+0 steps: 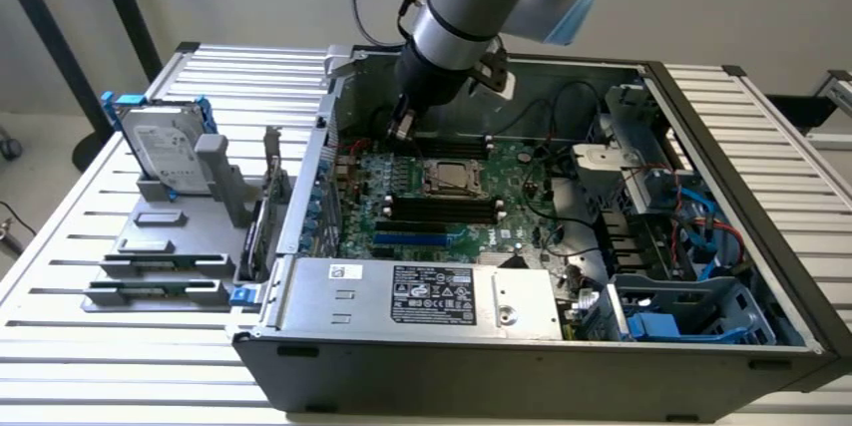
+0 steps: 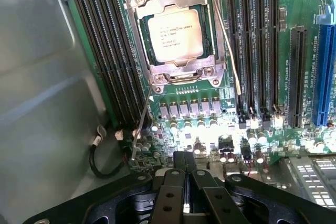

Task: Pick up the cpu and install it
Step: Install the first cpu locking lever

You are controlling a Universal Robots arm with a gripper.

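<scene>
The arm (image 1: pixel 466 7) comes in from above and slants down into the open computer case (image 1: pixel 533 361), which lies on its side on a slatted metal table (image 1: pixel 54 346). Its gripper (image 1: pixel 399 129) points down over the far edge of the green circuit board (image 1: pixel 520 172), close to the case wall on the exterior view's left. In the wrist view the two dark fingers (image 2: pixel 177 167) are pressed together with nothing between them, hanging just above a row of small components on the board.

The cpu (image 1: pixel 450 177) lies flat in its socket near the middle of the board, apart from the gripper and a little nearer the front of the case. Seen from the wrist it is a small square chip with a dull silver-grey top carrying fine printed text, too small to read. A shiny metal frame (image 2: pixel 137 3) with screws at its corners surrounds it and overlaps its edges. Thin wire levers (image 2: pixel 227 45) run along the frame's sides. Long black memory slots (image 2: pixel 107 56) flank the socket on both sides.

Outside the case, on the exterior view's left, a silver hard drive (image 1: pixel 167 152) stands upright in a grey holder. A grey power supply box (image 1: pixel 426 296) with a white label fills the case's near corner.
</scene>
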